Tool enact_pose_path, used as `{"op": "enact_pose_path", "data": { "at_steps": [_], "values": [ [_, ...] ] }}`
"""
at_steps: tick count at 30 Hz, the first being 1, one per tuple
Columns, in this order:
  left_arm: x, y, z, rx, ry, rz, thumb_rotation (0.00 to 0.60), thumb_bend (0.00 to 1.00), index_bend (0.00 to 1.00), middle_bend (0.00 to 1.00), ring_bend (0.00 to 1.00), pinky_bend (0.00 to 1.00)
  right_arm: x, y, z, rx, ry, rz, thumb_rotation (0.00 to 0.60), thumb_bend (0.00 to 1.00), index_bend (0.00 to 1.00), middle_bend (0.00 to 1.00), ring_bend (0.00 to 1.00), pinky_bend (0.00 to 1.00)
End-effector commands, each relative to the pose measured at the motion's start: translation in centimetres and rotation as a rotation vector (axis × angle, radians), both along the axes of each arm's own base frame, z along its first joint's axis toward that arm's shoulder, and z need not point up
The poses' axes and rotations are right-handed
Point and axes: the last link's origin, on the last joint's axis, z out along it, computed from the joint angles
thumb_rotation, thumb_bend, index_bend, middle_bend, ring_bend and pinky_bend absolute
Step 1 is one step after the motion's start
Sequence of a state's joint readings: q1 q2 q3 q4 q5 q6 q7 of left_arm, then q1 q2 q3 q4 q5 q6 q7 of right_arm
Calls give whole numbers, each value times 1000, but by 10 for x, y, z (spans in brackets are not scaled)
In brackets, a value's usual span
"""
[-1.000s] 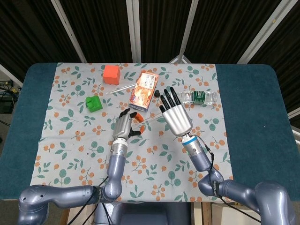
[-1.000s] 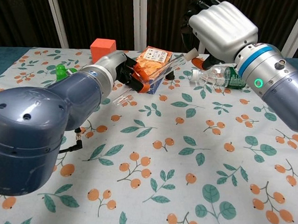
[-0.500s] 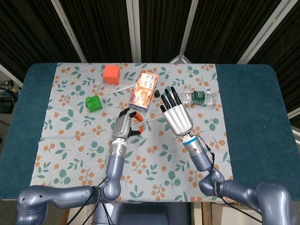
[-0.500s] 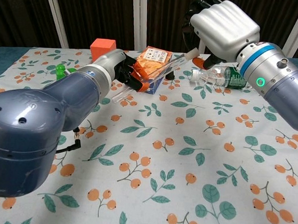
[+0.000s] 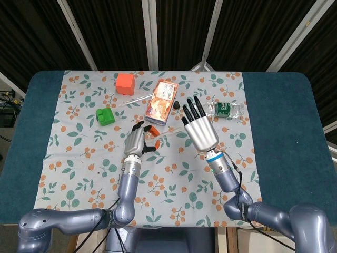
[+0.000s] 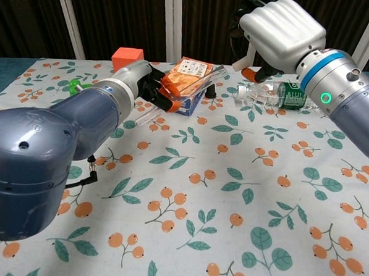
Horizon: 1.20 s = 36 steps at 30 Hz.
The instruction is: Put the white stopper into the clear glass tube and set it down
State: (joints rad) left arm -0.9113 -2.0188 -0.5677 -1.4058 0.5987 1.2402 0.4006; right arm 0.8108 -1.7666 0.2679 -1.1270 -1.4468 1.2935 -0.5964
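My left hand (image 5: 138,141) (image 6: 151,88) grips the clear glass tube (image 5: 167,134) (image 6: 193,86) low over the cloth. The tube slants up and to the right, with its open end toward my right hand. That hand (image 5: 200,128) (image 6: 278,30) hovers just beyond the tube's mouth, its back to the head camera and its fingers spread. In the chest view it seems to pinch the small white stopper (image 6: 245,59) under the palm, a short gap from the tube's end. The head view hides the stopper beneath the hand.
On the floral cloth (image 5: 79,158) lie an orange snack box (image 5: 161,103), an orange cube (image 5: 125,83), a green block (image 5: 106,115), a thin clear pipette (image 5: 136,99) and a plastic water bottle (image 5: 224,109) behind my right hand.
My right hand has drifted slightly up and to the right with the stopper, widening the gap to the tube's mouth. The left hand and tube shifted a little left.
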Motion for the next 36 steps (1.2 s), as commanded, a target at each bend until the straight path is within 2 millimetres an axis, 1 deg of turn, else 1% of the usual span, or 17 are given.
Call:
{"op": "enact_pose_path", "data": {
  "at_steps": [1, 11, 26, 36],
  "values": [
    [-1, 1, 1, 3, 1, 1, 600, 765, 520, 432, 72, 0, 0, 0, 0, 1, -1, -2, 600, 363, 667, 264, 114, 75],
    [-2, 1, 2, 6, -2, 0, 600, 765, 521, 432, 72, 0, 1, 2, 0, 5, -6, -4, 600, 363, 667, 264, 114, 75],
    [0, -1, -3, -5, -16, 3, 600, 766, 521, 432, 72, 0, 6, 4, -3, 12, -29, -11, 600, 363, 667, 264, 114, 75],
    [0, -2, -6, -2, -32, 9, 600, 766, 520, 432, 72, 0, 5, 5, -4, 14, -29, -20, 600, 364, 667, 264, 114, 75]
  ]
}}
